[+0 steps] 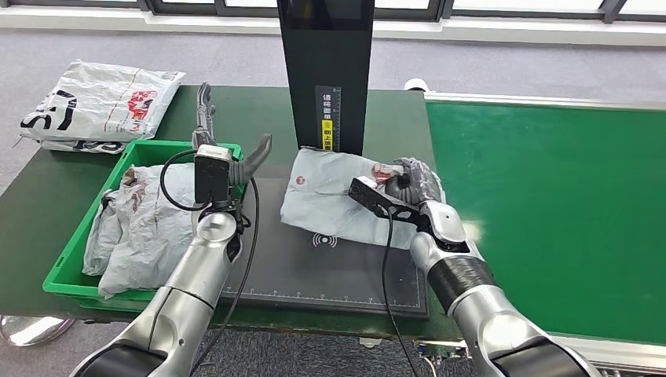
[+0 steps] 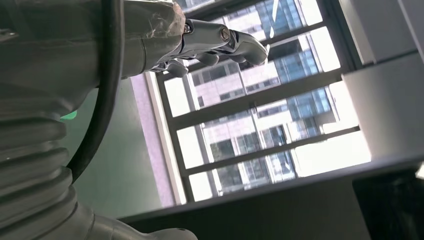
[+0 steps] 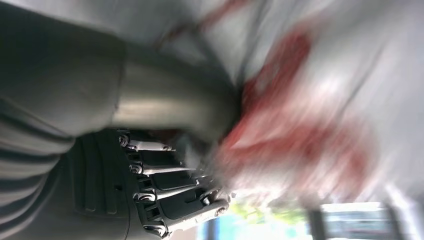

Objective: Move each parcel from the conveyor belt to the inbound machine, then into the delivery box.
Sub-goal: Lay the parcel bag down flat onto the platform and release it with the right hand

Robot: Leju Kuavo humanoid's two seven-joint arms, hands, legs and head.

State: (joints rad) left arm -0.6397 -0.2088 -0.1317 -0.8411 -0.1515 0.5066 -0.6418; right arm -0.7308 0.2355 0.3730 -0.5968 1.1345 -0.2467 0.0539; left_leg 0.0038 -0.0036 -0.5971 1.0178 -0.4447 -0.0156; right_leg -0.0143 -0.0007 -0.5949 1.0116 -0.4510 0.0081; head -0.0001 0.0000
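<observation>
Parcel (image 1: 330, 200) in a soft grey plastic mailer, wrinkled, with a small red round mark near one corner and a red-printed patch by the other, lies with its right end lifted above the black scanner pad (image 1: 314, 271) at the foot of the black upright post (image 1: 326, 71), near the bench's (image 1: 23, 212) middle. The right hand (image 1: 404, 188) is letting go of its end nearest the green conveyor belt (image 1: 550, 212), thumb and dark fingers (image 3: 170, 190) open around the plastic; the right wrist view is blurred. The left hand (image 1: 216, 133) is raised over the bench, holding nothing, fingers apart. The green crate (image 1: 67, 271) at the bench's left front holds crumpled grey mailers (image 1: 137, 228). A white printed bag (image 1: 98, 106) lies at the far left corner.
</observation>
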